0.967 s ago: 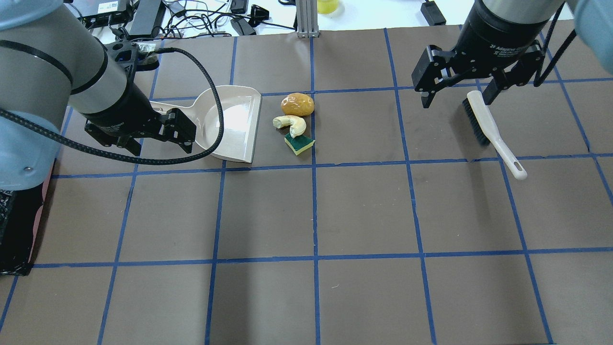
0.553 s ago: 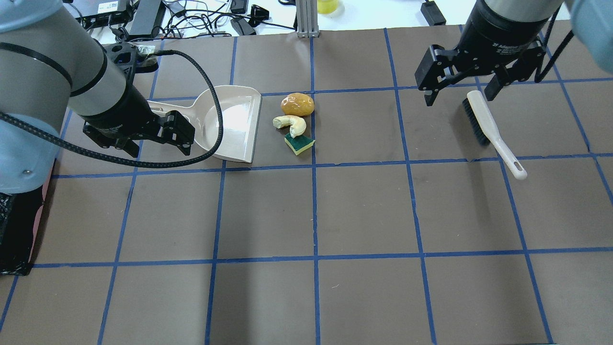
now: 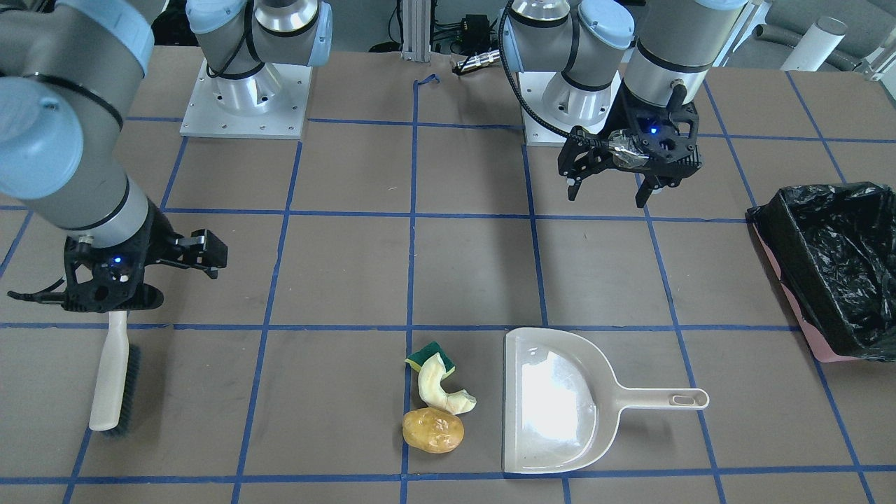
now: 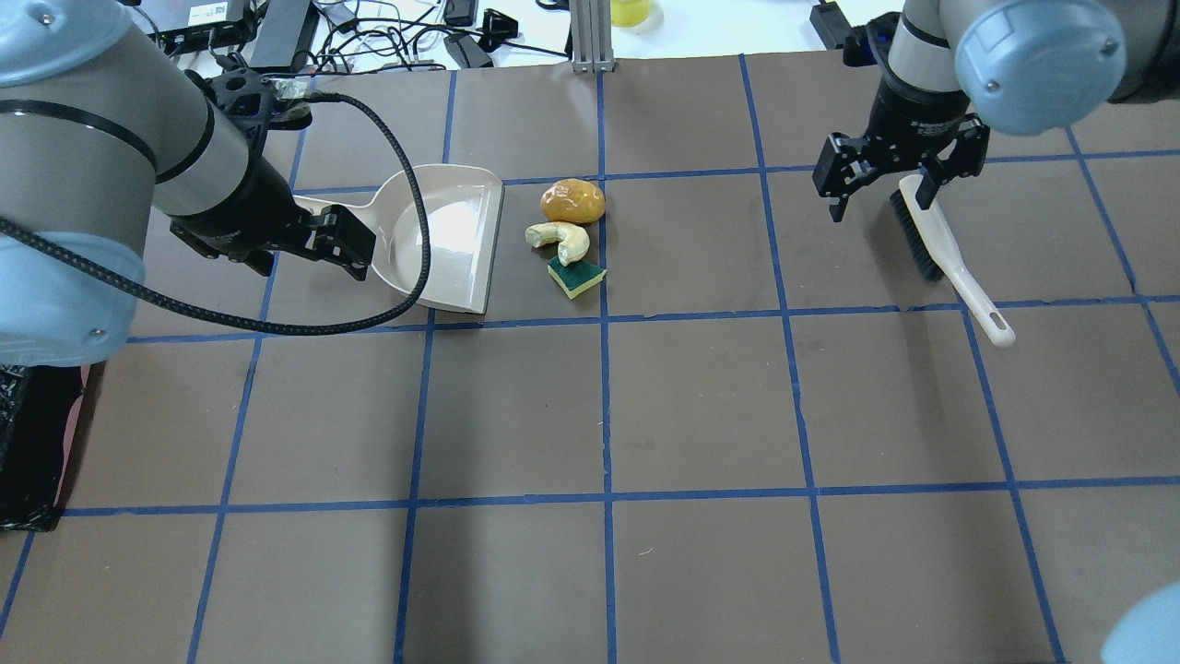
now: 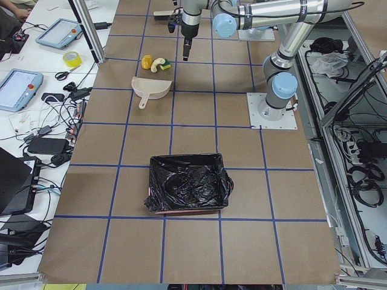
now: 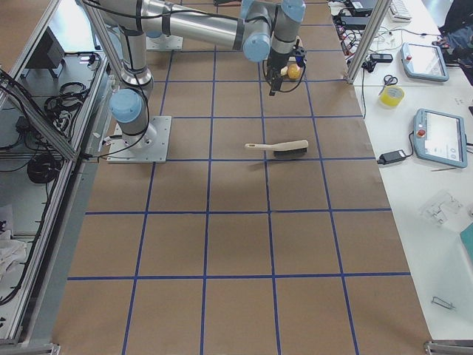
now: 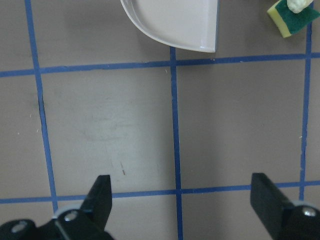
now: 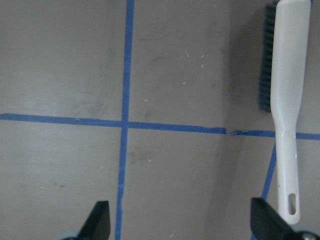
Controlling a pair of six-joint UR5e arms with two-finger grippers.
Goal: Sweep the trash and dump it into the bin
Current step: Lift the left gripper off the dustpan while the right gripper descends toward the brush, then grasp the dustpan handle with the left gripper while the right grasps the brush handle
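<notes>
The trash lies in a close group: a potato-like lump [image 4: 572, 201], a cream fruit slice [image 4: 562, 240] and a green-and-yellow sponge piece [image 4: 576, 277]; they also show in the front view as the lump [image 3: 432, 430], the slice [image 3: 437, 385] and the sponge [image 3: 423, 355]. The beige dustpan [image 4: 452, 240] lies beside them, mouth toward them. My left gripper [image 4: 286, 249] is open and empty, raised over the dustpan's handle side. My right gripper [image 4: 880, 198] is open and empty above the beige brush [image 4: 940, 249]. The bin [image 3: 791, 294], lined with a black bag, stands at the table's left end.
The left wrist view shows the dustpan's rim [image 7: 175, 20], the sponge [image 7: 290, 15] and my open fingers [image 7: 100, 195]. The right wrist view shows the brush [image 8: 285, 100] at its right. Cables and devices lie beyond the table's far edge [image 4: 387, 37].
My right gripper has come lower and closer over the brush's handle end, still open. My left gripper has shifted slightly toward the far side by the dustpan handle, still open.
</notes>
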